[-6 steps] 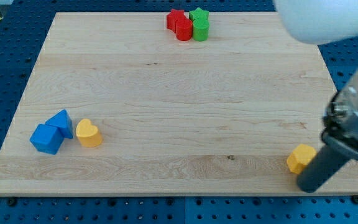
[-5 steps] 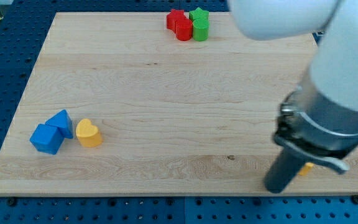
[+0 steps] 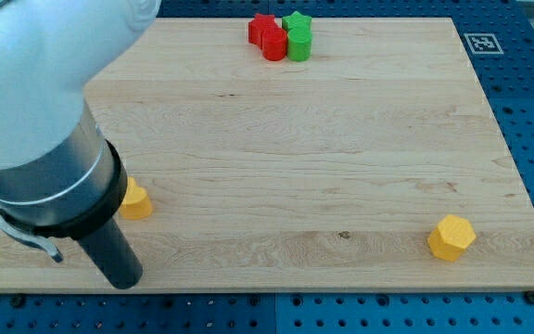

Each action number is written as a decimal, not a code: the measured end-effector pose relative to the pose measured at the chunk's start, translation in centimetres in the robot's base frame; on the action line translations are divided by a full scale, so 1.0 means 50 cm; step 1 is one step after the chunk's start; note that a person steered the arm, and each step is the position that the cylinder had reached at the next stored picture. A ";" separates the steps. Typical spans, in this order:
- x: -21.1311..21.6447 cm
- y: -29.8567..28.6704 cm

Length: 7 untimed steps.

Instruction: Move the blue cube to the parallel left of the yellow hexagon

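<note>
The yellow hexagon (image 3: 451, 237) lies near the board's bottom right corner. The blue cube is hidden behind my arm, which covers the view's left. My tip (image 3: 124, 281) rests near the board's bottom left edge, just below the yellow heart (image 3: 136, 200), of which only the right part shows. The other blue block is hidden too.
A red star (image 3: 262, 27), a red cylinder (image 3: 274, 45), a green star (image 3: 297, 20) and a green cylinder (image 3: 298, 44) cluster at the board's top middle. The wooden board (image 3: 295, 158) sits on a blue pegboard table.
My arm has swept from the view's bottom right, beside the yellow hexagon, across to the bottom left. It now covers both blue blocks. The hexagon is uncovered.
</note>
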<state>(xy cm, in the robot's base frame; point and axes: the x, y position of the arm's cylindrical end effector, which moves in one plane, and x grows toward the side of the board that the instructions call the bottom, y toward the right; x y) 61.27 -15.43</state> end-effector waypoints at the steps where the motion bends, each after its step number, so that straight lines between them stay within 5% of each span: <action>1: -0.055 -0.068; 4: 0.011 -0.199; 5: -0.002 -0.300; 7: -0.058 -0.299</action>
<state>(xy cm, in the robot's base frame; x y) 58.38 -30.37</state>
